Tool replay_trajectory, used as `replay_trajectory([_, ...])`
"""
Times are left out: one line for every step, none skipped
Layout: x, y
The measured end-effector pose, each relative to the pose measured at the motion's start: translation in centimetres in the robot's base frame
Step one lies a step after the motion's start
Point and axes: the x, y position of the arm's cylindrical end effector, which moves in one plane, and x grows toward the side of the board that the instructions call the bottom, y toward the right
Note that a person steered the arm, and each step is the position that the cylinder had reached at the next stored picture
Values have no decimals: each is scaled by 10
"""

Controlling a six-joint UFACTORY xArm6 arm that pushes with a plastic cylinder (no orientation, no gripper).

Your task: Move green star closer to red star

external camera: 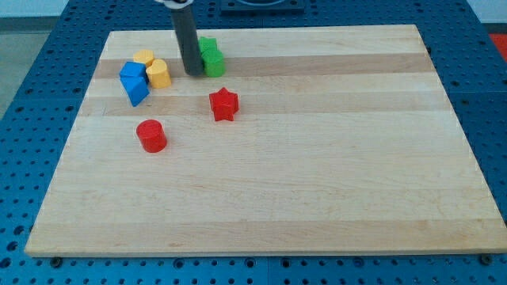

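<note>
My tip (193, 74) is down on the wooden board (317, 190) near the view's top-left, and I end in a plain rod, so there is nothing here to spread, press together or pinch. Right against my tip's right side sits a round green block, touching or as good as touching; the rod hides part of its left edge, and behind that block is the green star. Below my tip and a little to the right, apart from the green one, is the red star (224, 104). Off to my left there's a tight cluster: two yellow blocks, one (143, 58) behind the other (159, 73), shapes hard to make out, and pressed against them two blue blocks (135, 82). Further down and left of my tip, standing alone, is the red cylinder (150, 135).
</note>
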Motion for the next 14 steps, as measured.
replay_trajectory([-6,3])
replay_trajectory([0,1])
replay_trajectory([-1,-8])
replay_trajectory([-13,-16])
replay_trajectory([-26,-26])
replay_trajectory([-45,-30])
replay_trajectory([-71,-31])
replay_trajectory([-81,-18])
replay_trajectory([-69,0])
replay_trajectory([-40,5])
replay_trajectory([-12,15])
replay_trajectory([9,31])
replay_trajectory([23,37])
replay_trajectory([30,27])
